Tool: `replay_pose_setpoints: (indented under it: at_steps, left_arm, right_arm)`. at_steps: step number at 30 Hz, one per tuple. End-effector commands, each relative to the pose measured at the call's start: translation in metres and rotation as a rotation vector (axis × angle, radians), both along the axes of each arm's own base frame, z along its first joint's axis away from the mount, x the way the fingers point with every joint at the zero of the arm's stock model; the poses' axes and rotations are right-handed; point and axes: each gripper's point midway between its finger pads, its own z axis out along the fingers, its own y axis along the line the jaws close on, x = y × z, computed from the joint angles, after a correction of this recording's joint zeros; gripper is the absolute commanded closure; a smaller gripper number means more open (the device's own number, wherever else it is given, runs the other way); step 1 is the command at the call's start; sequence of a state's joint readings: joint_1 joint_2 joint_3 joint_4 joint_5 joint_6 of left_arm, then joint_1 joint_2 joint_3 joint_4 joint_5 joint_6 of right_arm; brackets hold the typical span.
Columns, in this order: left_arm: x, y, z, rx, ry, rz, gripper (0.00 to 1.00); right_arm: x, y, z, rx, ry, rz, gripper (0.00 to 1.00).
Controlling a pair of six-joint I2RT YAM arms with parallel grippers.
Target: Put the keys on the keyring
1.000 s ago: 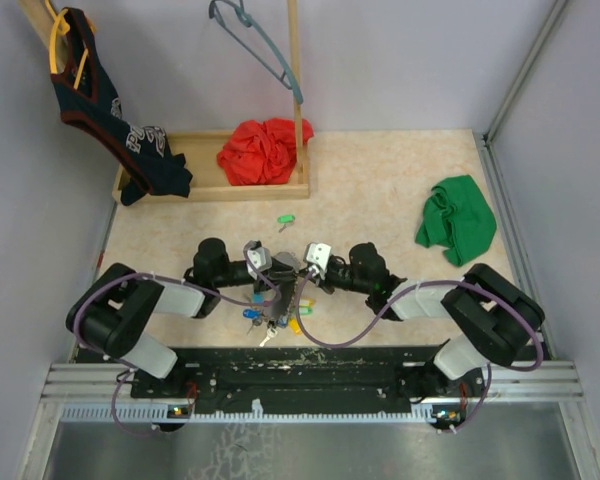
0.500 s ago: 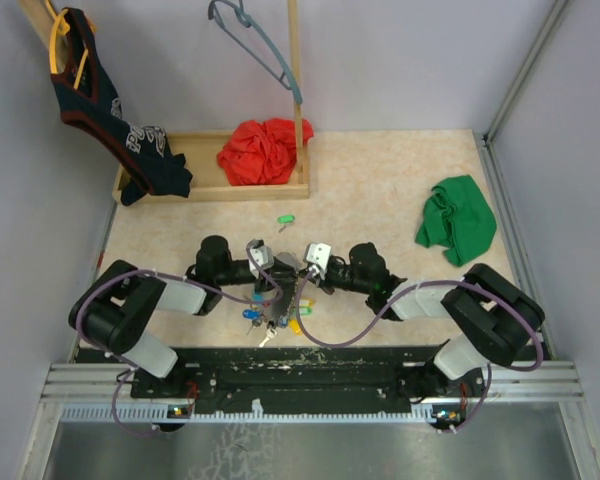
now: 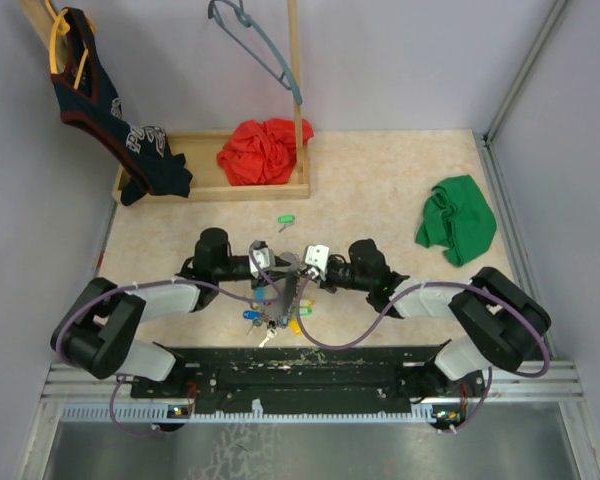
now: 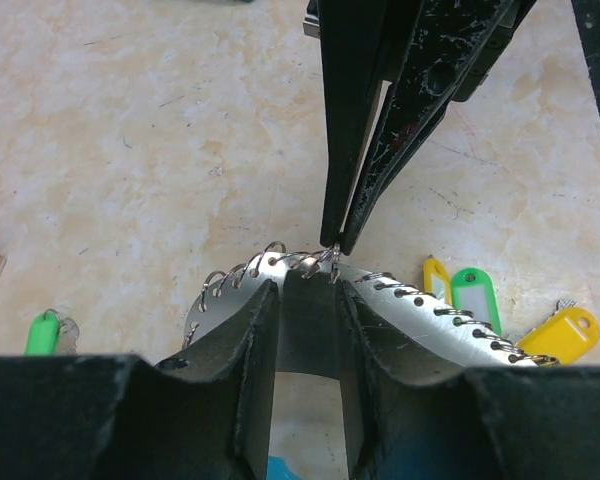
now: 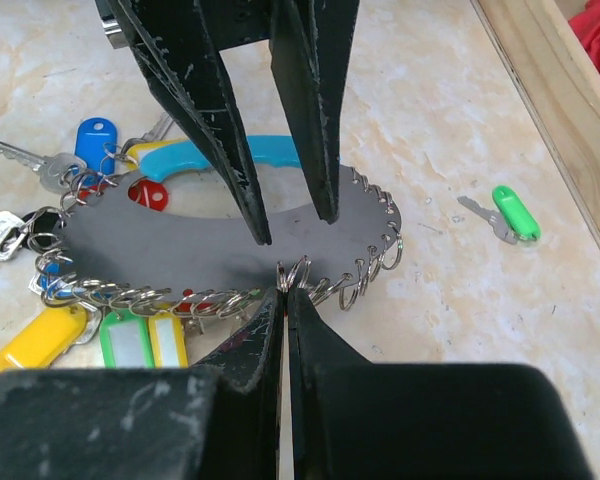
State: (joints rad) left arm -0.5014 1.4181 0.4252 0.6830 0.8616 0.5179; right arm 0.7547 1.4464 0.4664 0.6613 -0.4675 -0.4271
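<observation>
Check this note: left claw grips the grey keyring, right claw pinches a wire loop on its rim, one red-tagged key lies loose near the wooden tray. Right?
The loose key is green-tagged, not red, as the right wrist view shows. The left claw is part open, not gripping the keyring. The rest holds: right claw pinching a wire loop.

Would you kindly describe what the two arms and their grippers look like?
The left arm and right arm have black joints, pale grey links and looping purple cables. The left gripper and right gripper have flat, black, tapering fingers, scuffed with pale scratches.
</observation>
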Motion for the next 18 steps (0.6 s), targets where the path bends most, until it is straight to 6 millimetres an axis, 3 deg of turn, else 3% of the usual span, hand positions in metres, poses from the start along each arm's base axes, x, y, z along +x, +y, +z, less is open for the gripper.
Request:
replay_pose_setpoints:
  at_steps: [1, 10, 18]
  left_arm:
    - [0.005, -0.002, 0.005, 0.026, -0.055, -0.037, 0.65]
    - [0.007, -0.007, 0.0, 0.055, -0.028, -0.09, 0.71]
    - [0.001, -0.009, -0.007, 0.071, -0.01, -0.132, 0.71]
  right_arm:
    - [0.008, 0.014, 0.042, 0.067, -0.097, 0.054, 1.0]
    - [0.005, 0.015, 0.044, 0.064, -0.096, 0.075, 1.0]
    - [0.005, 0.015, 0.047, 0.061, -0.103, 0.078, 1.0]
